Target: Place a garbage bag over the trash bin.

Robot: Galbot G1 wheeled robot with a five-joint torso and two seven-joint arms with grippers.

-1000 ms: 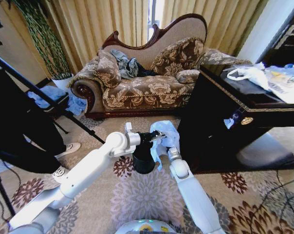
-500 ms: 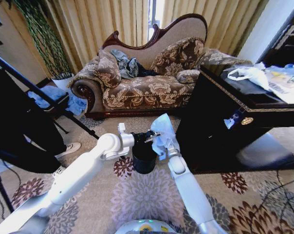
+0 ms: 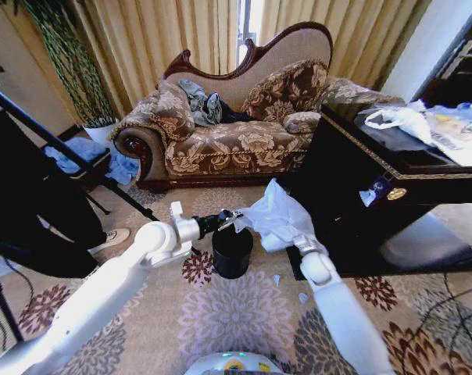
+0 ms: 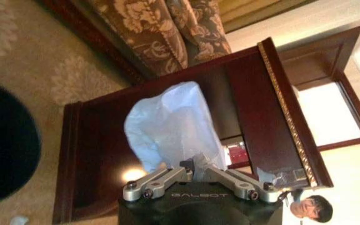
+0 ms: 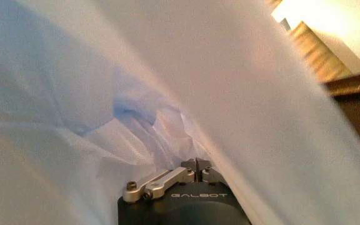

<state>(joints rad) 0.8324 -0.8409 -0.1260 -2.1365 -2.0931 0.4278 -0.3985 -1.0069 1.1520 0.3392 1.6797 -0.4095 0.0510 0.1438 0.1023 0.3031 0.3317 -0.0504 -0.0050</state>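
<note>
- Head view: the trash bin (image 3: pixel 232 251) stands upright on the patterned carpet (image 3: pixel 236 312) before the sofa (image 3: pixel 236 141). The garbage bag (image 3: pixel 277 216) hangs in the air just above and right of the bin – stretched between 2 grippers. The left gripper (image 3: pixel 228 221) pinches its left edge; the right gripper (image 3: pixel 292 239) is buried in plastic.
- Left wrist view: jaws pressed together on the bag's edge, the dark table (image 4: pixel 167 117) behind.
- Right wrist view: jaws closed on a fold – bag all around.
</note>
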